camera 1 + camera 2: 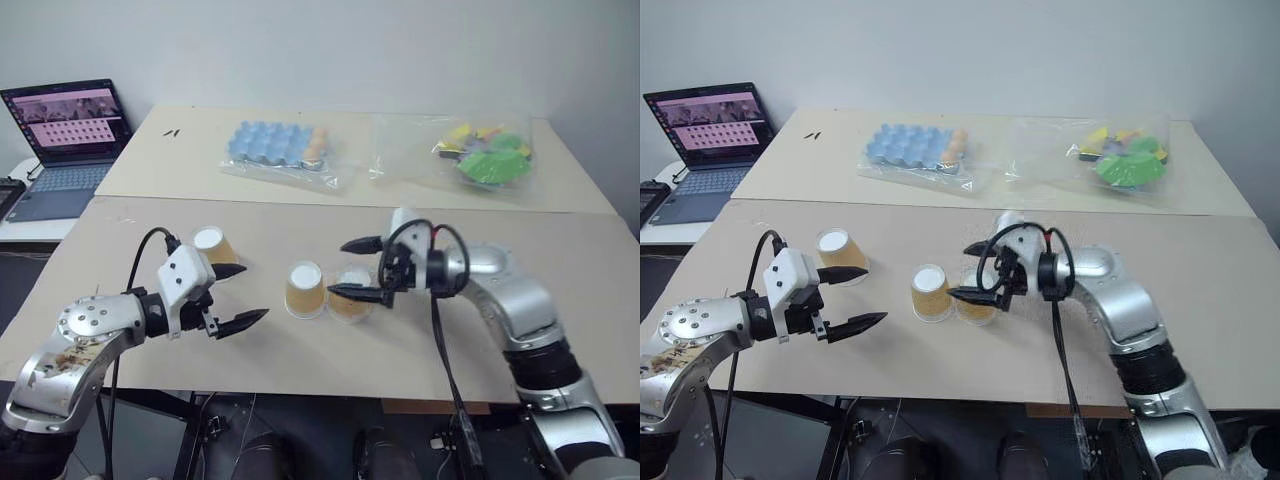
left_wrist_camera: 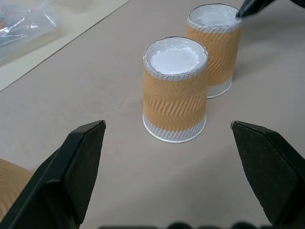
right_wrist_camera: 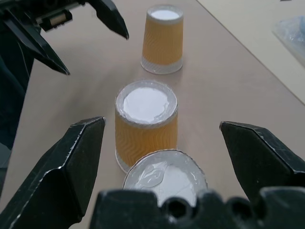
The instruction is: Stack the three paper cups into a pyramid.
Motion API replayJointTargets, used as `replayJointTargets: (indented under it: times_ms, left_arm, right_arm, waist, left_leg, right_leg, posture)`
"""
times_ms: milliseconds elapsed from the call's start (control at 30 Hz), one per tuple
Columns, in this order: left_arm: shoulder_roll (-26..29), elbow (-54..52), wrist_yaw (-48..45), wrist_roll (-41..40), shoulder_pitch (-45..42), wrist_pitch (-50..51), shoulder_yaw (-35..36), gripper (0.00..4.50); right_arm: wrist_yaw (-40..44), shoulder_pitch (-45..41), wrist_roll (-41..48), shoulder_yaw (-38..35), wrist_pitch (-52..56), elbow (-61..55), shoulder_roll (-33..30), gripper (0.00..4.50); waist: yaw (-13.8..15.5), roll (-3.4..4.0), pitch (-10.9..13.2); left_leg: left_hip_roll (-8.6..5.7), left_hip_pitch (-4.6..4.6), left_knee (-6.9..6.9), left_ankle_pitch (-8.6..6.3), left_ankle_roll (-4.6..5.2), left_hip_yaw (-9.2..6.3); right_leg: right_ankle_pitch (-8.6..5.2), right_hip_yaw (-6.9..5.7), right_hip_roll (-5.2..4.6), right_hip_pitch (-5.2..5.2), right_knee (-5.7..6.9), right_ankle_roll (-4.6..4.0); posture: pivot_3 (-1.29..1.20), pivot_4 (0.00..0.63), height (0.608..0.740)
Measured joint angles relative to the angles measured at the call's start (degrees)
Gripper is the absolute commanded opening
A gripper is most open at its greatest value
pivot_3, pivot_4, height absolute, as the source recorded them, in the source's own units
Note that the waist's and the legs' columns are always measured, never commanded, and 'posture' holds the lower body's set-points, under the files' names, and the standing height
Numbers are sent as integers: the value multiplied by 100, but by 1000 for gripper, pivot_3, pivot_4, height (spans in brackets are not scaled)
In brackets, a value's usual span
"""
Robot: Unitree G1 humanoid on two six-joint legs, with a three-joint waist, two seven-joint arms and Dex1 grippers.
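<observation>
Three tan paper cups with white bases stand upside down on the beige table [image 1: 560, 250]. Two stand side by side at the middle: the left one [image 1: 305, 288] and the right one [image 1: 351, 302]. The third cup [image 1: 214, 246] stands apart to the left. My right gripper [image 1: 337, 268] hangs open just above the right middle cup [image 3: 164, 179], with nothing between its fingers. My left gripper [image 1: 252, 293] is open and empty between the lone cup and the pair, pointing at the pair [image 2: 175, 90].
A blue egg tray [image 1: 275, 145] in a plastic bag and a bag of colourful toys [image 1: 485, 155] lie on the far table. A laptop [image 1: 65, 125] stands open at the far left. The table's front edge runs close below both grippers.
</observation>
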Motion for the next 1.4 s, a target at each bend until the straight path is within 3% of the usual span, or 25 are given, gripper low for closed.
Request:
replayJointTargets:
  times_ms: [167, 333, 500, 667, 800, 1100, 1400]
  left_arm:
    - [-432, -43, 696, 140, 351, -19, 426, 4500]
    - [-1422, -182, 2029, 580, 1105, -38, 1064, 4500]
    - [-1915, -144, 2612, 930, 1573, -194, 1147, 4500]
    - [-1935, 566, 2630, 1131, 909, -497, 969, 4500]
    - [-1939, 2252, 2269, 1353, -372, -1046, 441, 4500]
    - [-1911, 4109, 1565, 1547, -1664, -1843, 47, 4500]
    - [-1859, 4301, 1142, 1495, -2276, -1832, -33, 4500]
  right_arm:
    - [2, -358, 355, -480, 389, -193, -458, 4481]
    - [15, -97, -43, -426, 247, -103, -1096, 4481]
    - [-117, 68, -110, -541, 207, 53, -1247, 4481]
    - [-240, 64, -96, -671, 208, 44, -1294, 4481]
    - [-354, 217, -99, -906, 217, 12, -1594, 4481]
    - [-521, 451, 13, -1064, 343, -275, -1670, 4481]
    - [-598, 728, 45, -997, 469, -587, -1659, 4481]
  waist:
    - [2, 0, 0]
    - [9, -7, 0]
    - [10, -8, 1]
    - [98, -8, 0]
    - [143, -18, -6]
    - [67, -24, -5]
    - [57, -28, -2]
  left_leg:
    - [1, -1, -3, -3, 5, -3]
    - [-3, -1, 0, -11, 18, -2]
    - [-1, 6, 3, -11, 19, -1]
    - [-2, 9, 8, -10, 18, -8]
    - [-7, -4, 16, -13, 23, -6]
    - [-14, -6, 10, -15, 26, 4]
    - [-15, -7, 13, -15, 26, 2]
  right_leg:
    - [0, -1, -1, 1, -4, 0]
    - [0, -2, -14, 8, -12, 1]
    - [0, -3, -17, 13, -5, 1]
    - [4, -11, -20, 20, 0, -3]
    - [5, -16, -19, 13, -3, -1]
    - [0, -17, -14, 15, -15, 8]
    - [-2, -15, -15, 15, -10, 12]
  posture:
    - [0, 150, 733]
    - [0, 150, 733]
    - [0, 150, 733]
    - [0, 150, 733]
    - [0, 150, 733]
    - [0, 150, 733]
    - [0, 150, 733]
